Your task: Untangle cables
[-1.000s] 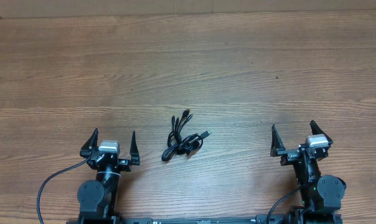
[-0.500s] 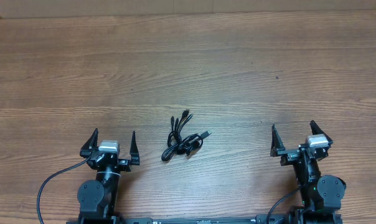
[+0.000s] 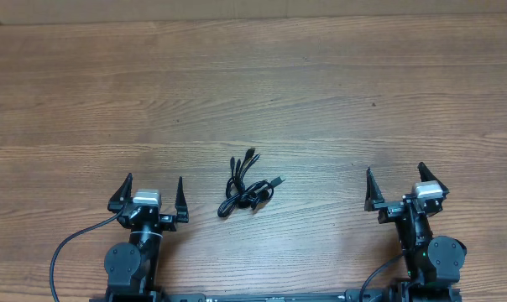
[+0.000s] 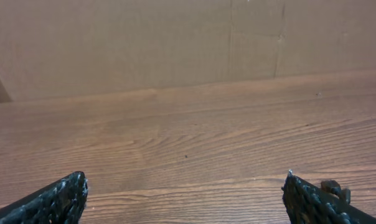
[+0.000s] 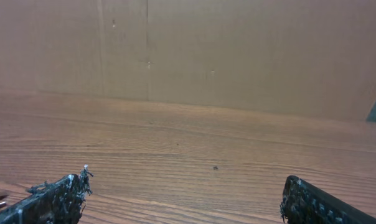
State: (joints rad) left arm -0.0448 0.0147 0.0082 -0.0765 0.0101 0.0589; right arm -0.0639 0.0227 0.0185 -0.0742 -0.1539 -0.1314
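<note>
1. Left gripper (image 3: 154, 179): the jaws stand fully apart and nothing lies between them. In the left wrist view the left gripper (image 4: 183, 180) shows only two black, rough-surfaced fingertips (image 4: 66, 193) at the lower corners, with bare wood-grain table top (image 4: 188, 124) filling the gap.

2. Right gripper (image 3: 394, 169): the jaws are spread wide and hold nothing. In the right wrist view the right gripper (image 5: 187, 177) shows the same arrangement, with one fingertip at each lower corner and bare table top between and ahead of them.

3. Cables (image 3: 249, 186): a small bundle of thin black flexible cords with small plug connectors lies flat on the brown wood-grain table top (image 3: 321, 84).
   - The bundle sits between the two grippers, outside both sets of jaws and touching neither.
   - It is near the left gripper, just beyond the inner finger and about level with the fingertips.
   - It is well apart from the right gripper, off to the inner side of those jaws.
   - The cords cross and loop over one another. Several plug ends fan out on the far side of the bundle, away from the arm bases, and one end points to the right (which cord runs to which plug cannot be told at this size).

4. Surroundings: a plain tan panel (image 4: 175, 43) stands ahead of both sets of jaws, at the far edge of the table top. A thicker black cable (image 3: 65, 247) curves out from the left arm base, behind the left jaws.
</note>
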